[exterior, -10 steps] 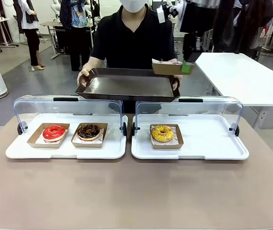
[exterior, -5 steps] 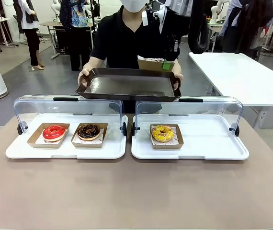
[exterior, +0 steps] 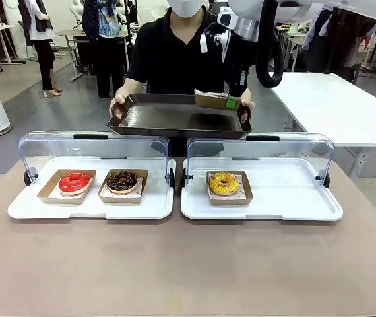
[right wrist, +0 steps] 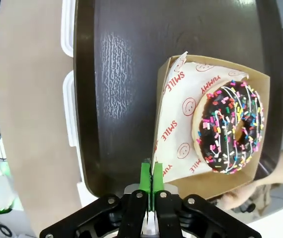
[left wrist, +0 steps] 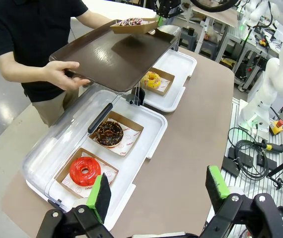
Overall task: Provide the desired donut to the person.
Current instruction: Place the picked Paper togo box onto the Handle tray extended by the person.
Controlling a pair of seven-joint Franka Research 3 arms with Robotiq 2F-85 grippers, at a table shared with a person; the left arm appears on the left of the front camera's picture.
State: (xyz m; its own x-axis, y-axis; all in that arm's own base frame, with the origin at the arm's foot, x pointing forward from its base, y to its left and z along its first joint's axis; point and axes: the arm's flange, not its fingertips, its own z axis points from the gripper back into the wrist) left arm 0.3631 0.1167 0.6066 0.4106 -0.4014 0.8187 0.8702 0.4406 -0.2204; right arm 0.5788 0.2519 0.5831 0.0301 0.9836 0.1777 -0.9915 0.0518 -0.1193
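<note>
Right gripper (right wrist: pixel 148 179): jaws pinched tight on the near rim of the cardboard tray (exterior: pixel 209 101), paper liner caught in the same pinch. It grips the rim only, not the food.

Sprinkled donut (right wrist: pixel 216 134): chocolate-iced, coloured sprinkles, lying flat in that cardboard tray. The tray is held over the far right corner of the brown serving tray (exterior: pixel 175 119), inside its rim. Its base does not yet rest on the surface; it is still held in the air above it.

Person (exterior: pixel 181 53): stands at the far side and holds the serving tray level above the display cases, a hand (left wrist: pixel 64 74) at each end.

Left gripper (left wrist: pixel 157 191): jaws wide, nothing between them, hanging above the near table edge, well apart from the handover.

On the table: red donut (exterior: pixel 74 181) and chocolate donut (exterior: pixel 122 180) in the left display case (exterior: pixel 89 208), yellow donut (exterior: pixel 224 183) in the right display case (exterior: pixel 287 201), lids open, none being handled.

Progress, as a judgement: picking and carrying look done and delivery is nearly complete. What is left is to set down the cardboard tray, open the jaws and draw the arm back clear of the person's tray.
</note>
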